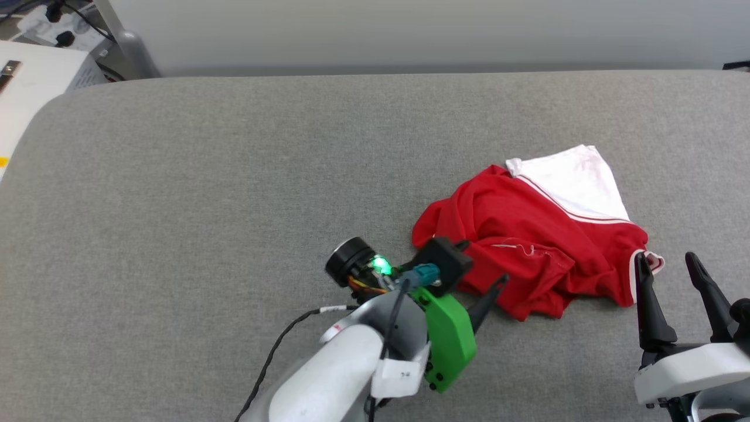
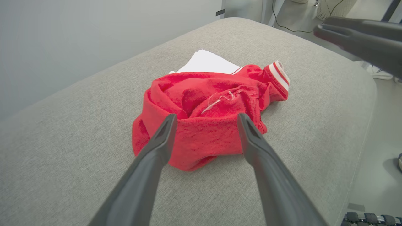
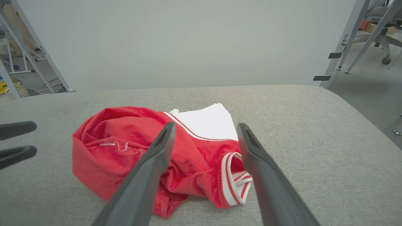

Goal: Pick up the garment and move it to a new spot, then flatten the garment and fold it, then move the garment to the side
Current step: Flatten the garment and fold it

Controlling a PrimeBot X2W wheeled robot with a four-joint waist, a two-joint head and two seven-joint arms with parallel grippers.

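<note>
Both jaws apart, empty, nr garment (image 1: 527,234) on grey fabric surface (image 1: 234,176); pale wall (image 1: 410,29) behind.

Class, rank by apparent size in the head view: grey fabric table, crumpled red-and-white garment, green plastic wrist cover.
1. grey fabric table
2. crumpled red-and-white garment
3. green plastic wrist cover, which sits nearer the camera

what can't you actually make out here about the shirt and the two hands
Front of the garment: every view, folded into its own crumple.
Left hand: head view, one finger hidden behind its black wrist block.
Right hand: head view, wrist cut off by the bottom right corner.
</note>
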